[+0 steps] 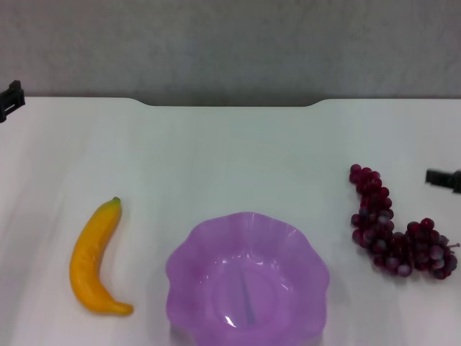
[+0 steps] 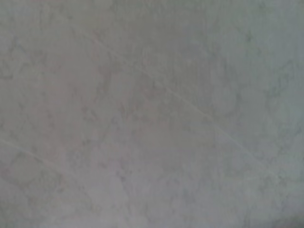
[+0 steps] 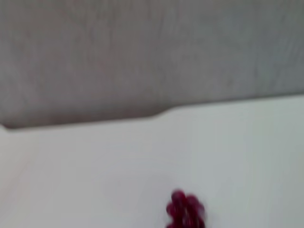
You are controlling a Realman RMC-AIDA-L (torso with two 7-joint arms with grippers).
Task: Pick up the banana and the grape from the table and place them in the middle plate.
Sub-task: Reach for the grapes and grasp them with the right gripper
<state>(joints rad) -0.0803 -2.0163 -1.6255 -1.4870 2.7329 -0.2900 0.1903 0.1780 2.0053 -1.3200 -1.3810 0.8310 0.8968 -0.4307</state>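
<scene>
The orange-yellow banana (image 1: 95,259) lies on the white table (image 1: 230,151) at the front left, its green stem tip pointing away from me. The dark red-purple grape bunch (image 1: 392,229) lies at the front right; its end shows in the right wrist view (image 3: 185,210). The purple scalloped middle plate (image 1: 248,277) stands empty between them at the front edge. My left gripper (image 1: 11,99) is at the far left edge, well behind the banana. My right gripper (image 1: 443,178) is at the right edge, just right of the grapes.
A grey wall (image 1: 230,43) stands behind the table, which has a shallow notch (image 1: 230,102) in its far edge. The left wrist view shows only a plain grey surface (image 2: 152,114).
</scene>
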